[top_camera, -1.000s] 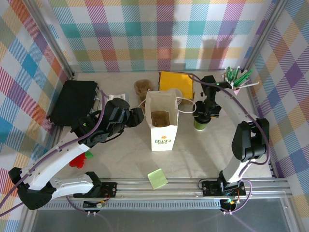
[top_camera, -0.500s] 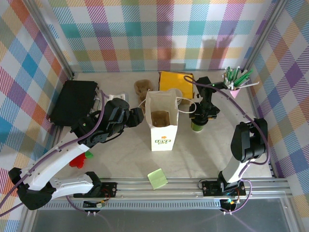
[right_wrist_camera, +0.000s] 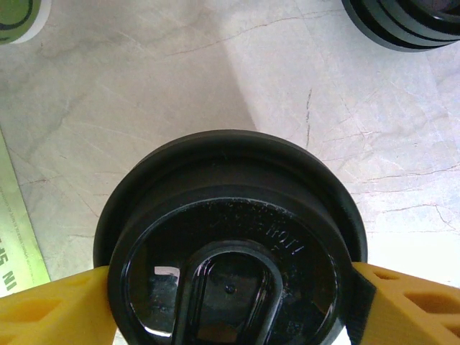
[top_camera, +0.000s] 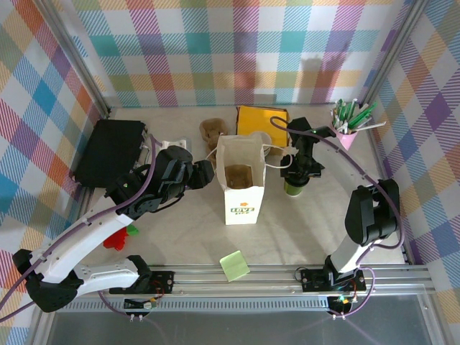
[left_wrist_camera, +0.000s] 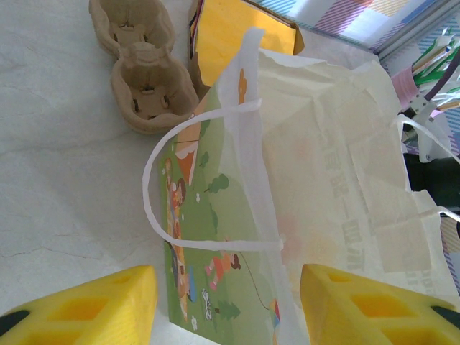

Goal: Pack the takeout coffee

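- Right gripper (right_wrist_camera: 230,291) is clamped on the black lid of the takeout coffee (right_wrist_camera: 230,215), with one yellow finger pressed against each side of the rim.
- The takeout coffee (top_camera: 293,188) stands upright on the pale table (top_camera: 180,237), just right of a white paper bag (top_camera: 241,190) and outside it.
- The bag stands upright with its mouth open. One thin handle loops out on the cup's side, between the cup and the mouth.
- A second black, ridged, round object (right_wrist_camera: 402,21) lies on the table near the cup.
- The left gripper (top_camera: 206,175) sits just beside the bag's left wall, its yellow fingers (left_wrist_camera: 86,305) spread apart and holding nothing.
- Behind the bag are a brown pulp cup carrier (top_camera: 213,131) and a yellow box (top_camera: 259,118).
- A pink cup of pens (top_camera: 350,118) stands in the far right corner.
- A black case (top_camera: 108,151) lies far left, and a green sticky note (top_camera: 234,265) lies near the front edge.
- Compared with a second ago, the right gripper and cup have shifted slightly left, nearer the bag. The left arm and the bag have not moved.
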Controlling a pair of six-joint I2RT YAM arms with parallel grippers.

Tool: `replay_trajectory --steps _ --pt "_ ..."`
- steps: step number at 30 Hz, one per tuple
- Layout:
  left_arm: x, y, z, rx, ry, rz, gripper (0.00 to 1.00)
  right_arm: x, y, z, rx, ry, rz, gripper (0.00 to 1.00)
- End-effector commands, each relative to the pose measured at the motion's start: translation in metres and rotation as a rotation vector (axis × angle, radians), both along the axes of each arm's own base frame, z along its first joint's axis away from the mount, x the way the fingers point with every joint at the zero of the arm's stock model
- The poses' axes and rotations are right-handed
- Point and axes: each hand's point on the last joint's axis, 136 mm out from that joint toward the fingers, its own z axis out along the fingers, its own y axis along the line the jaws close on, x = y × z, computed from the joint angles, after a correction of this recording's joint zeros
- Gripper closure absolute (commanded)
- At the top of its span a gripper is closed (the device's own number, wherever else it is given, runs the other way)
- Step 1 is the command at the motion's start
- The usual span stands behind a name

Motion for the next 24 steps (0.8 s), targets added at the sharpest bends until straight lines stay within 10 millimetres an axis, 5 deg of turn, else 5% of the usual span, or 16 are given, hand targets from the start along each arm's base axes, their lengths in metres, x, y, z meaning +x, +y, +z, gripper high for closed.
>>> replay_trajectory --steps 1,8,13,24 --pt "0.003 0.005 0.003 0.015 -0.02 0.01 0.45 -0.013 0.006 -0.017 0.018 0.055 -0.014 0.22" --pt "0.002 0.006 0.003 0.013 -0.023 0.011 0.45 -0.018 0.008 -0.022 0.019 0.077 -0.009 0.29" --pt "0.001 0.007 0.005 0.011 -0.026 0.013 0.45 -0.021 0.002 -0.005 -0.011 0.074 -0.002 0.32" --pt "-0.002 0.001 0.003 -0.009 -0.013 -0.02 0.46 -0.033 -0.011 0.089 -0.051 0.002 0.016 0.32"
